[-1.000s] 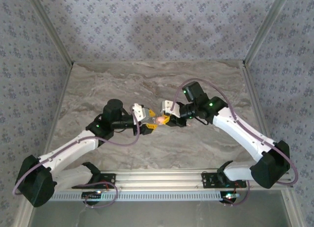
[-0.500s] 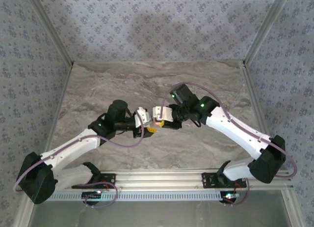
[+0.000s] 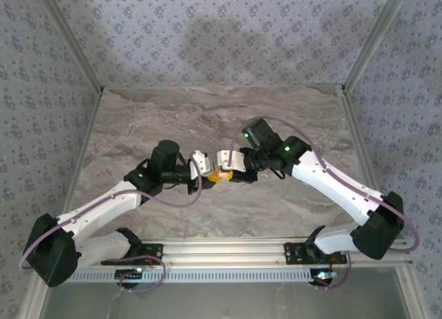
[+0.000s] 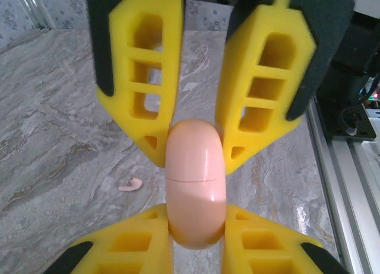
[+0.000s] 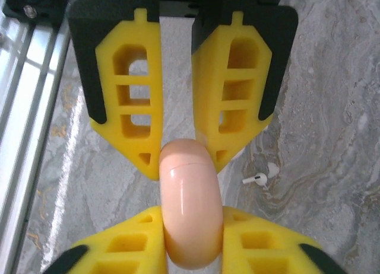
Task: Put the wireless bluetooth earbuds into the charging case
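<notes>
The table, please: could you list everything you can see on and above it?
charging case: one, pinkish, closed, held above the table by both grippers.
earbuds: seemingly two, white, lying close together on the table.
small curved piece: one, pinkish, on the table; too small to identify.
table: one, grey marble pattern.
rail: one, silver, along the near edge.
left gripper: one, yellow fingers, closed on the case.
right gripper: one, yellow fingers, closed on the case.

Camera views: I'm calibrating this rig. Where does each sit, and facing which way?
Top external: above and behind, looking down on the table; left arm, right arm show.
Left wrist: on that arm, looking along the left gripper at the case.
Right wrist: along the right gripper, facing opposite.
Shared: the case, gripped from both ends.
</notes>
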Robot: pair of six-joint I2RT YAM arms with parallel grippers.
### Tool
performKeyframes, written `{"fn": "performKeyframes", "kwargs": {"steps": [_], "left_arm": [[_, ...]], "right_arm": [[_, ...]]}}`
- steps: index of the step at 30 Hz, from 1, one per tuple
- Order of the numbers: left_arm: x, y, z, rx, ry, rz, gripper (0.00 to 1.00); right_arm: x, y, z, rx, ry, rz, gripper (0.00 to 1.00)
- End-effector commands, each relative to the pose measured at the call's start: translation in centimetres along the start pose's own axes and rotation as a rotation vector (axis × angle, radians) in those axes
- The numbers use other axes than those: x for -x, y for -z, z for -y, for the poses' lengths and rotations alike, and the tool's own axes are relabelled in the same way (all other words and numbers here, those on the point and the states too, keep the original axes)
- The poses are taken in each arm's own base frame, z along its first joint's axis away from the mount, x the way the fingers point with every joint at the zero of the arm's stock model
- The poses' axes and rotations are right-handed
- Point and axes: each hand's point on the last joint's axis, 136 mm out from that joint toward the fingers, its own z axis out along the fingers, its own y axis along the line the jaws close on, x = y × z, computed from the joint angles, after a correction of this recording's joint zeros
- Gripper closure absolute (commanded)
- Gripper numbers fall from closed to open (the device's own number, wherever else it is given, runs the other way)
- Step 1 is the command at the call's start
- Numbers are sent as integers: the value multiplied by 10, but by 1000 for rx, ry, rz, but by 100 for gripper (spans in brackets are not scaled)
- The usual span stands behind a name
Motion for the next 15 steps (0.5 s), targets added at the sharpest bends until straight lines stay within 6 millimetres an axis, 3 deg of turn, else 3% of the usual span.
{"fn": "performKeyframes", "kwargs": {"steps": [1, 8, 15], "left_arm": [[19, 2, 2, -20, -32, 73, 80], [28, 3, 6, -61, -22, 134, 81], [35, 5, 11, -92, -20, 166, 81]], "right_arm": [[8, 12, -12, 22, -31, 140, 63], [17, 45, -10, 11, -113, 475, 54], [26, 45, -4, 81, -134, 541, 52]]}}
